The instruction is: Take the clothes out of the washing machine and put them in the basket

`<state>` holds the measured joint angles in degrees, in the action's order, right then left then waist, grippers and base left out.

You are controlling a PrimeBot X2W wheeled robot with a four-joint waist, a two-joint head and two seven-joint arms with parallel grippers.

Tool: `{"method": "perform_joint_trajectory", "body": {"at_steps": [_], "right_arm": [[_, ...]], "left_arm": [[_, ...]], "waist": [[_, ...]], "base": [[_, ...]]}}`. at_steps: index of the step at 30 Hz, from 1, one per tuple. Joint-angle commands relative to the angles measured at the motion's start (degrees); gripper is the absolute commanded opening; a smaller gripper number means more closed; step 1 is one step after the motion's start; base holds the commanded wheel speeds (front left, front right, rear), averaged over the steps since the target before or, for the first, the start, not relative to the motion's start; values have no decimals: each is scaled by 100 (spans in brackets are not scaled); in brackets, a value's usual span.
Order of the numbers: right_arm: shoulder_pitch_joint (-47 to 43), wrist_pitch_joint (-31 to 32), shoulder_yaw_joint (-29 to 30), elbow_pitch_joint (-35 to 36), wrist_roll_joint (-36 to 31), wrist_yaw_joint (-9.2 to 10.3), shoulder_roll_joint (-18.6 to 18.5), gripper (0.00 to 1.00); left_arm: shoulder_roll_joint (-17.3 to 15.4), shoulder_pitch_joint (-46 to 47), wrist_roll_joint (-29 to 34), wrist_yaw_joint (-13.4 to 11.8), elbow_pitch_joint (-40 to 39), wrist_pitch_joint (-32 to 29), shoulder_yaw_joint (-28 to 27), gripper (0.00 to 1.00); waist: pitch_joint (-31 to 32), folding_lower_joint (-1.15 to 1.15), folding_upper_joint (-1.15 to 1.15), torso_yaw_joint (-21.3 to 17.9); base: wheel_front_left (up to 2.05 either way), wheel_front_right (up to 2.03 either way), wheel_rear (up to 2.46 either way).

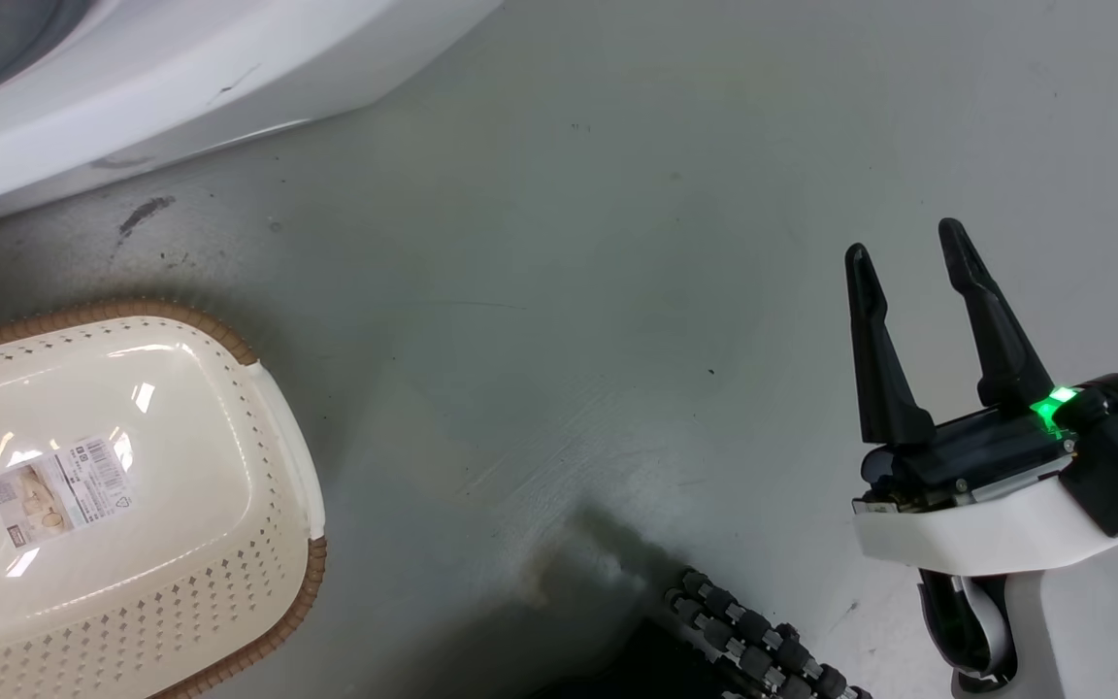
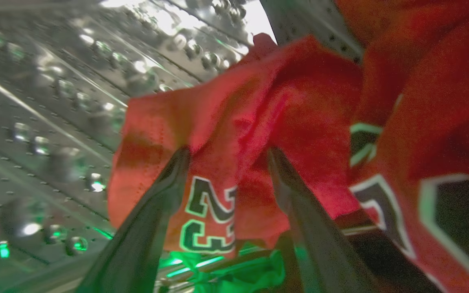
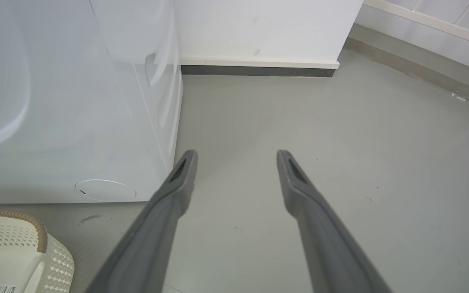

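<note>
Left end effector (image 2: 228, 152), fingers apart, faces crumpled red clothes (image 2: 299, 101) numbered "23" inside the washing machine (image 2: 55, 101).

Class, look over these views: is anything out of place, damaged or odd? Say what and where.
Minor only: a dark scuff marks the floor beside the washing machine, and a printed label is stuck inside the basket. Nothing spilled.
</note>
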<state>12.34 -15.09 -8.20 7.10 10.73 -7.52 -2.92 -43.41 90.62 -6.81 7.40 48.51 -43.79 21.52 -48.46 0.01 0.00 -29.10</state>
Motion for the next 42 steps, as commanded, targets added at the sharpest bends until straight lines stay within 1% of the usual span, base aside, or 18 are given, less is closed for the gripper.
{"method": "perform_joint_trajectory", "body": {"at_steps": [1, 2, 3, 4, 9, 12, 18, 21, 25, 30, 33, 35, 39, 42], "right_arm": [[23, -11, 9, 36, 26, 6, 6, 100], [20, -11, 22, 46, 27, 6, 7, 100], [17, -11, 31, 51, 18, 6, 7, 100], [19, -11, 35, 56, 12, 6, 7, 100], [108, -11, 60, 61, -20, 6, 6, 100], [145, -11, 80, 52, -35, 6, 6, 100], [216, -11, 194, 26, -140, 6, 6, 100], [241, -12, 313, 1, -170, 6, 5, 100], [239, -11, 448, -47, -319, 6, 5, 100], [229, -12, 643, -85, -477, 6, 4, 100], [220, -11, 633, -128, -549, 6, 5, 100], [93, -12, 652, -171, -650, 6, -3, 100], [29, -11, 778, -250, -753, 6, 1, 100], [-46, -11, 824, -304, -800, 6, 2, 100]], "left_arm": [[-25, -119, -66, 6, -8, -46, 16, 100], [-31, -145, -134, 6, -16, -85, 14, 100], [-34, -163, -190, 5, -28, -127, 34, 65], [-51, -165, -235, 5, -60, -149, 40, 0], [-91, -180, -389, 6, -207, -59, 76, 0], [-73, -170, -405, -13, -293, 168, 79, 0], [136, -211, -465, -243, -297, 810, 35, 0], [334, -313, -561, -344, -248, 1304, -14, 0], [603, -476, -813, -533, -123, 2127, -219, 0], [962, -859, -992, -609, 57, 3031, -278, 0], [1108, -1207, -1210, -648, 225, 3568, -431, 0], [1280, -1484, -1329, -640, 356, 3912, -487, 0], [1462, -1906, -1377, -619, 517, 4514, -444, 0], [1670, -2153, -1456, -582, 608, 4911, -441, 0]], "waist": [[-28, -1, 0, -4], [-40, -1, 0, 2], [-51, -1, 0, 10], [-64, -1, 0, 18], [-83, -1, 0, 81], [-34, -1, 0, 152], [181, -1, 0, 362], [364, -1, 0, 509], [648, -1, 0, 707], [1009, -1, 0, 993], [1263, -1, 0, 1083], [1498, -1, 0, 1160], [1776, -1, 0, 1339], [1998, -1, 0, 1457]], "base": [[0, 0, 0], [0, 0, 0], [0, 0, 0], [0, 0, 0], [0, 0, 0], [0, 0, 0], [0, 0, 0], [0, 0, 0], [0, 0, 0], [0, 0, 0], [0, 0, 0], [0, 0, 0], [0, 0, 0], [0, 0, 0]]}}
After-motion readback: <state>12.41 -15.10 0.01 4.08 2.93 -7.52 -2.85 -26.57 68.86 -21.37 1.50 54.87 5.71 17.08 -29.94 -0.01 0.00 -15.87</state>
